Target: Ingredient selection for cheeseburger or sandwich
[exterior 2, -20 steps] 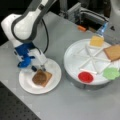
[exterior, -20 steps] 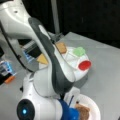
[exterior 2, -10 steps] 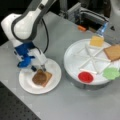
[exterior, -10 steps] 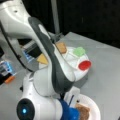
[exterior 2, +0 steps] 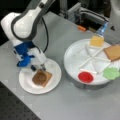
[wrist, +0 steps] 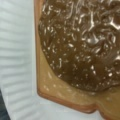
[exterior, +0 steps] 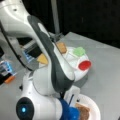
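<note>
**A:** Where does your gripper (exterior 2: 41, 67) sit right now?

**B:** Low over the small paper plate (exterior 2: 53, 83) at a front view's left, right above the patty (exterior 2: 38, 77). The patty lies on a toast square (exterior 2: 46, 78), so you already have the bottom two layers of the sandwich stacked there. In the wrist view the patty (wrist: 80, 42) fills most of the picture, with the toast (wrist: 50, 85) showing along its left and bottom edges and the plate (wrist: 17, 50) beneath.

**A:** Is it pinching anything?

**B:** No, your fingers are spread wide; they hang at the patty's top edge and the arm hides them in a front view (exterior: 71, 98).

**A:** And the rest of the ingredients?

**B:** They lie on the big divided tray (exterior 2: 75, 57) at a front view's right, each in its own wedge, likely so you can pick one without disturbing another. The cheese square (exterior 2: 96, 40) and the second toast square (exterior 2: 113, 52) sit at the far side. The red disc (exterior 2: 85, 76) and the green leaf piece (exterior 2: 111, 73) are in the near wedges.

**A:** So the stack is unfinished?

**B:** By my reading, yes: cheese and top toast are not on it.
</note>
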### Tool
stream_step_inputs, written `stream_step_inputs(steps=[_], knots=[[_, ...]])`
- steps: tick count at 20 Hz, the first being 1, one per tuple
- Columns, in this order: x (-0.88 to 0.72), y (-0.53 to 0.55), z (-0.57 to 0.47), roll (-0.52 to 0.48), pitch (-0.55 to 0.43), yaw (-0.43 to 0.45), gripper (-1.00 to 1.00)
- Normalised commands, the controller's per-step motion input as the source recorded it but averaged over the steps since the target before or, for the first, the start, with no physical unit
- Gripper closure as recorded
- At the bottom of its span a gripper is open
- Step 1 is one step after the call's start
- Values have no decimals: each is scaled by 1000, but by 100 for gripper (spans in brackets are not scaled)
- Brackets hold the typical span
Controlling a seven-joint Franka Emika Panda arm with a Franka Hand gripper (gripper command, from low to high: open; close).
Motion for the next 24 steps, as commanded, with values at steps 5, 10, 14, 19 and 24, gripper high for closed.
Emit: stream_step_inputs(steps=[5,10,14,19,24], knots=[[-248,270,32,-231,-67,-14,-100],[-345,314,156,-573,85,-140,-100],[-534,497,292,-557,45,-193,-100],[-577,530,131,-438,-79,-173,-100],[-528,376,38,-432,-164,-148,-100]])
